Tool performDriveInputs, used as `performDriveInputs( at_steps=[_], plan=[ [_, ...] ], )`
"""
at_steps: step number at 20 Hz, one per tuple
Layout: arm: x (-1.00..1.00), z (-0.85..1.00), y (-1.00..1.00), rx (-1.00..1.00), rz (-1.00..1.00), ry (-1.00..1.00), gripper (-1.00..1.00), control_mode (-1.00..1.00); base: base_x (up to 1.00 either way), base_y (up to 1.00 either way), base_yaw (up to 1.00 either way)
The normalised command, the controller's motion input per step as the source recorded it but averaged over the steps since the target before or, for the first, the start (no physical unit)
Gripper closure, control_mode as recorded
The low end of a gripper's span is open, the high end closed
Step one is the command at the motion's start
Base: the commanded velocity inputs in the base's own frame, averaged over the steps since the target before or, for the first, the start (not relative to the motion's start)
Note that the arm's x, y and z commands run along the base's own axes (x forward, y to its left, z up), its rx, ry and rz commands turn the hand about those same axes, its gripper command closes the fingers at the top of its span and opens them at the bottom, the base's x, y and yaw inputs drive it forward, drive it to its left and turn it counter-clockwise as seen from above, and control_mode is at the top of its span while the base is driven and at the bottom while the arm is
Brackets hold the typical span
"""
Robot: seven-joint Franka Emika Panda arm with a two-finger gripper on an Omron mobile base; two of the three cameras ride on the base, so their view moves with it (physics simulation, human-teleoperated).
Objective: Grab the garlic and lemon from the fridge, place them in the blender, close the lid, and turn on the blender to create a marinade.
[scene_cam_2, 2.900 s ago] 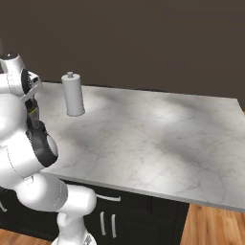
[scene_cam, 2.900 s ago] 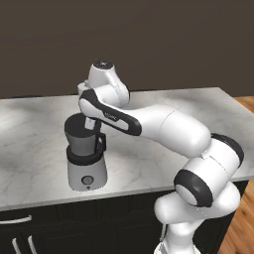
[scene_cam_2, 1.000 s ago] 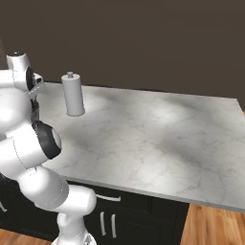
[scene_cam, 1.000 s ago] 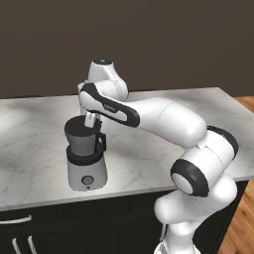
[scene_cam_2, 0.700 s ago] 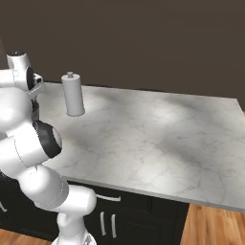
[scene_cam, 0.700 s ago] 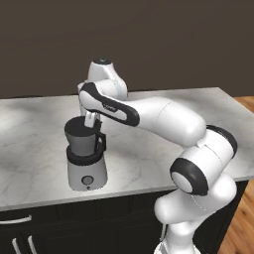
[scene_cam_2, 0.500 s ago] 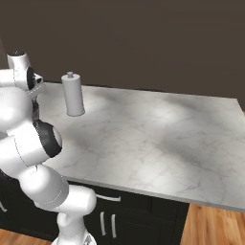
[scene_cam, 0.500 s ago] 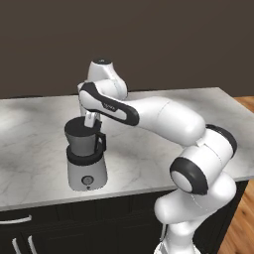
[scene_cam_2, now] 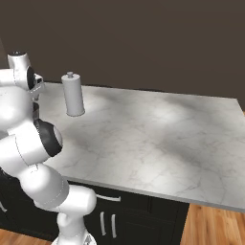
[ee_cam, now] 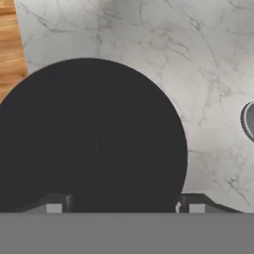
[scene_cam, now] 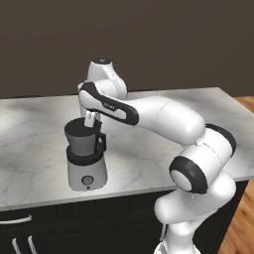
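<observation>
The blender (scene_cam: 87,158) stands near the counter's front edge: grey base with a front knob, dark jar and black side handle. The round black lid (ee_cam: 92,141) lies across the jar's mouth, seen from straight above in the hand view. My gripper (scene_cam: 90,119) hangs just over the jar's rim; in the hand view my gripper (ee_cam: 126,206) has its fingertips (ee_cam: 57,204) spread wide at the lid's near edge, open, with nothing between them. The garlic and lemon are hidden from sight, and the fridge is out of view.
A tall white cylinder with a knob (scene_cam_2: 72,94) stands at the back of the marble counter (scene_cam_2: 158,139). Black handled cabinets (scene_cam: 20,233) run under the counter. Wooden floor (scene_cam: 243,223) lies to the right.
Since the oldest frames the arm's elbow has shifted and the hand has risen slightly from the jar. During the last second the arm has barely moved.
</observation>
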Motion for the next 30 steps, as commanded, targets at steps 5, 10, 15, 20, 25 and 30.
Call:
performDriveInputs(
  at_steps=[5, 10, 15, 20, 25, 30],
  plan=[
    [-0.01, 0.00, 0.00, 0.00, 0.00, -0.06, -1.00, -1.00, 0.00, 0.00, 0.00],
    [-0.25, 0.42, 0.00, 0.00, 0.00, -0.10, -1.00, -1.00, 0.00, 0.00, 0.00],
    [-0.52, 0.73, 0.00, 0.00, 0.00, -0.13, -1.00, -1.00, 0.00, 0.00, 0.00],
    [-0.85, 0.22, 0.00, 0.00, -0.02, -0.27, -1.00, -1.00, 0.00, 0.00, 0.00],
    [-1.00, -0.37, 0.00, 0.07, -0.25, -0.29, -1.00, -1.00, 0.00, 0.00, 0.00],
    [-1.00, -0.67, 0.00, 0.19, -0.38, -0.23, -1.00, -1.00, 0.00, 0.00, 0.00]
  ],
)
